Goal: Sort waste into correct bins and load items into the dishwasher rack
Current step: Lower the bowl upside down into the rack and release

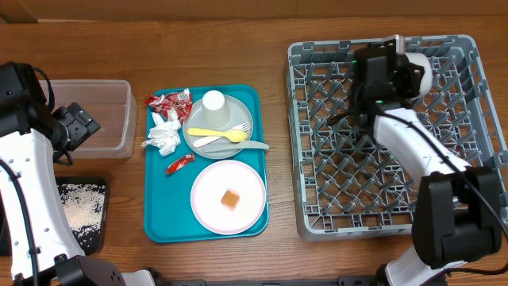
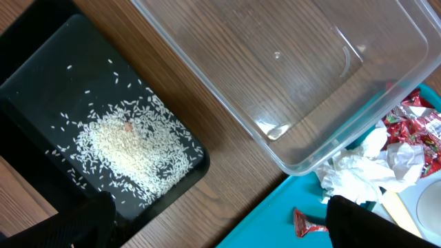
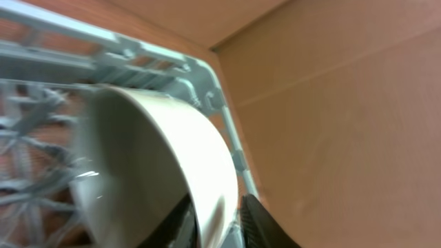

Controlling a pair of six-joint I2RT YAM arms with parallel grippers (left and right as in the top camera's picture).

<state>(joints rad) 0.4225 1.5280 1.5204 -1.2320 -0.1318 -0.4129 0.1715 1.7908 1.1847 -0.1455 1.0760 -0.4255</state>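
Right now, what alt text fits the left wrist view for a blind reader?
A shallow black rectangular tray holding loose white rice grains sits beside an empty clear plastic tub; a crumpled white napkin and red foil wrappers lie on a teal tray.

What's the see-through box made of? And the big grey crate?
The box looks like clear glossy plastic: the wooden table shows straight through it and its corners glint. The crate seems to be matte grey moulded plastic, judging by its lattice floor and pegs.

From above, I see my right gripper (image 1: 407, 71) holding the whitish bowl (image 1: 424, 75) at the rack's (image 1: 317, 183) one o'clock corner.
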